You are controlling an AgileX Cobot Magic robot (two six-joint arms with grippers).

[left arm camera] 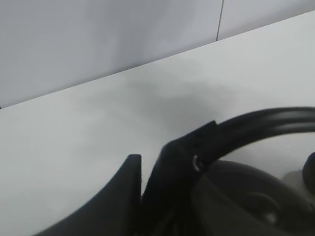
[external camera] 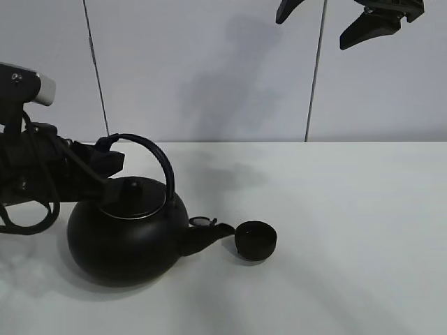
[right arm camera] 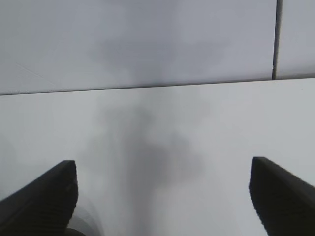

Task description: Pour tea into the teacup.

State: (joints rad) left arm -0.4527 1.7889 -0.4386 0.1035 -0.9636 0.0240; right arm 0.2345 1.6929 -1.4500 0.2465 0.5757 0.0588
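The big round black kettle sits on the white table at the left, its spout pointing right. The spout's tip is right next to the rim of the small matte-black teacup. My left gripper is shut on the lower left end of the kettle's arched handle. In the left wrist view the gripper clasps the handle above the lid. My right gripper hangs high at the top right, open and empty; the right wrist view shows its fingers wide apart.
A grey panelled wall stands behind the table. Bare tabletop lies to the right of the teacup and in front of it. The left arm's cables hang beside the kettle.
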